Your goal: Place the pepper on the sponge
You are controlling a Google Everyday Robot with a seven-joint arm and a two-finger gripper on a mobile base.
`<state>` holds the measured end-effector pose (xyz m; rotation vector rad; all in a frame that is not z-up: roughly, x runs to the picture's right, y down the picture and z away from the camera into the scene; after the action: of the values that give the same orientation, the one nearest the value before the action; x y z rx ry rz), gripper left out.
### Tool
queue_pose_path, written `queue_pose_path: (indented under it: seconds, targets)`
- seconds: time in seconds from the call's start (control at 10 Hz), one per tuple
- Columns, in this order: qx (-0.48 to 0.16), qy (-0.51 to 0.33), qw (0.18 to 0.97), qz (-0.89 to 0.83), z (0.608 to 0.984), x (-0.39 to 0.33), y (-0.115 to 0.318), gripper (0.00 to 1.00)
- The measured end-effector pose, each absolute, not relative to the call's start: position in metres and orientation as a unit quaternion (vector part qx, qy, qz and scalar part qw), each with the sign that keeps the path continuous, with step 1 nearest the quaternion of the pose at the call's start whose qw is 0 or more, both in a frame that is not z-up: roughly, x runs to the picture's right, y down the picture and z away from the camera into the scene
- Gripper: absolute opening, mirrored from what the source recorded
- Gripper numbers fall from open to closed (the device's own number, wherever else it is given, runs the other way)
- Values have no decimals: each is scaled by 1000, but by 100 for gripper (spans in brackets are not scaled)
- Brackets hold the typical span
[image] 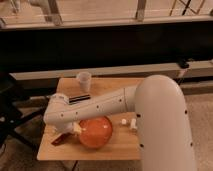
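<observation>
The pepper [60,139] is a small dark-red sliver lying on the wooden table [117,150] near its front left corner, just left of the orange bowl [95,131]. My white arm sweeps in from the right across the table and bends down at the left side. The gripper [69,130] hangs at its end, low between the pepper and the bowl's left rim, right beside the pepper. Whether it touches the pepper I cannot tell. The sponge is hidden from this view.
A pale cup [84,81] stands at the table's back edge. A black bar [79,98] lies behind the arm. Two small white pieces [128,123] sit right of the bowl. A dark stand [10,107] is left of the table.
</observation>
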<state>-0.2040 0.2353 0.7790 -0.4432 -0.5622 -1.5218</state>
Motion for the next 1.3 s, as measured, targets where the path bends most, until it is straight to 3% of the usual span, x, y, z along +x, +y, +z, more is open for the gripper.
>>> queue_pose_path:
  seconds: [1.3]
  targets:
    - [-201,-266,732,-594,759,-221,222,80]
